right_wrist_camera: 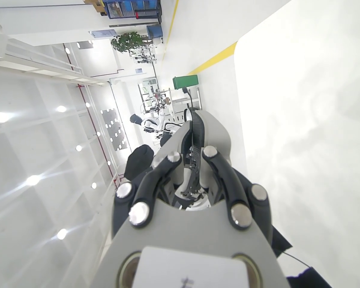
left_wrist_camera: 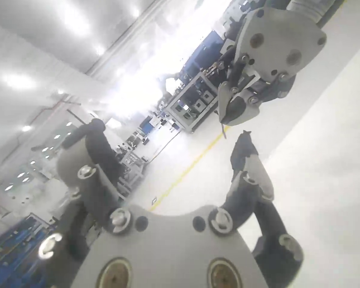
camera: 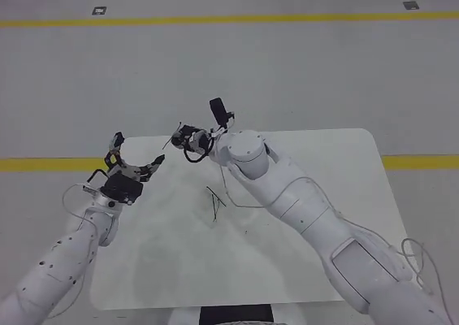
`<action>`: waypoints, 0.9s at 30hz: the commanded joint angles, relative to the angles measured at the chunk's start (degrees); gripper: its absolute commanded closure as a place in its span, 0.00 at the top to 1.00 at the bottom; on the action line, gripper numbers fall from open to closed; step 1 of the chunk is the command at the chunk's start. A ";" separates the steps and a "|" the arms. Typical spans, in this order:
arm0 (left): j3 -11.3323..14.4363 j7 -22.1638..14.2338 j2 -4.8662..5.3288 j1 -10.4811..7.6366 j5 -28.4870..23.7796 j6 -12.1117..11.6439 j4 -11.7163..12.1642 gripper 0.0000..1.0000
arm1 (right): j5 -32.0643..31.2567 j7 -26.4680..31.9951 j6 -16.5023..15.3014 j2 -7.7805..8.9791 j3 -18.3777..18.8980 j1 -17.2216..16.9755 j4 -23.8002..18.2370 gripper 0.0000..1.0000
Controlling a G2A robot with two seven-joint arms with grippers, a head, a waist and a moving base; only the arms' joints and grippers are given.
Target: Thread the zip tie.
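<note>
- Top view: my left gripper [camera: 140,148] hangs over the far left corner of the white table [camera: 318,244]. My right gripper [camera: 182,138] is just beside it, over the table's far edge, and the two tips face each other.
- My left gripper [left_wrist_camera: 169,128] is released. Its two dark fingers [left_wrist_camera: 246,154] are spread wide with nothing between them.
- My right gripper [right_wrist_camera: 195,116] is clenched on the zip tie [right_wrist_camera: 192,139], a thin black strip pinched between the closed pads.
- In the right wrist view the strip runs along the seam of the fingers and sticks out past the tips, ending in a small dark head.
- From the left wrist view, my right gripper [left_wrist_camera: 226,119] sits opposite my open fingers, close but apart. A short end of the tie pokes out of its tips toward them.
- A few loose black strips [camera: 215,201] lie crossed on the table near its middle, well apart from both grippers.
</note>
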 commanded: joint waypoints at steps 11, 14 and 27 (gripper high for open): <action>2.68 -0.63 0.75 -1.82 0.00 0.00 0.18 1.00 | -1.12 -0.52 -0.39 -0.37 -0.69 -0.42 0.50 0.00; 3.51 -0.63 1.46 -3.28 0.00 0.00 1.58 1.00 | -2.87 -0.71 0.00 -0.40 -0.87 -0.79 -0.58 0.00; 11.99 -0.90 5.48 -9.69 0.00 0.00 3.46 0.98 | -4.20 -0.47 0.00 -1.63 -1.23 0.08 -0.36 0.00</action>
